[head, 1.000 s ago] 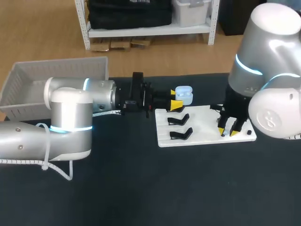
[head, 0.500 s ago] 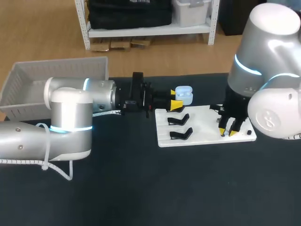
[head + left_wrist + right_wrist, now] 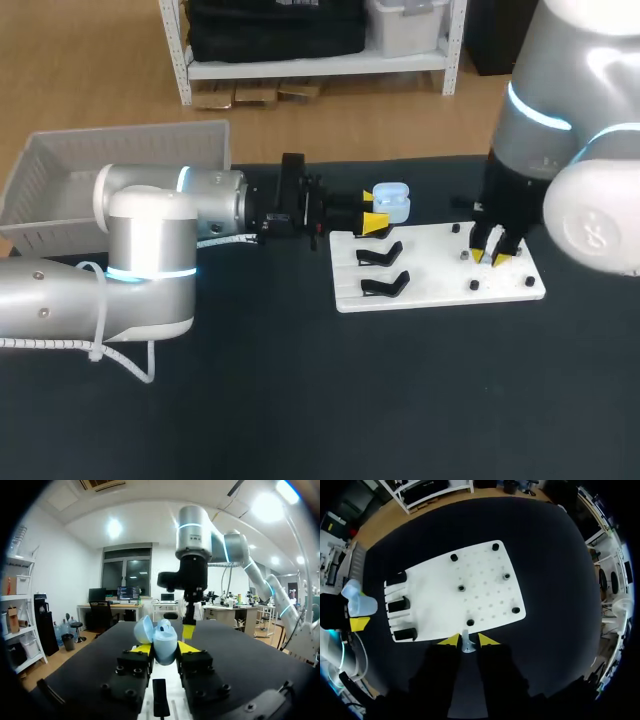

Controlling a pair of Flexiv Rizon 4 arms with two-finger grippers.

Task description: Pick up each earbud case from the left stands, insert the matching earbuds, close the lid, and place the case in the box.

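right pincer (image 3: 488, 260) raised, earbud (image 3: 465, 645) lifted

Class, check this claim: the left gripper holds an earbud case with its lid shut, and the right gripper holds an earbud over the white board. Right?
No: the left wrist view shows the earbud case in the left gripper with its lid open. The right gripper does hold an earbud over the white board.

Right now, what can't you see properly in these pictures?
Inside the earbud case: its own front wall hides it in the left wrist view; too small in the head view.
The small pale piece in the right gripper: too small to name in the right wrist view.
The white basket floor: partly behind the left arm, head view.
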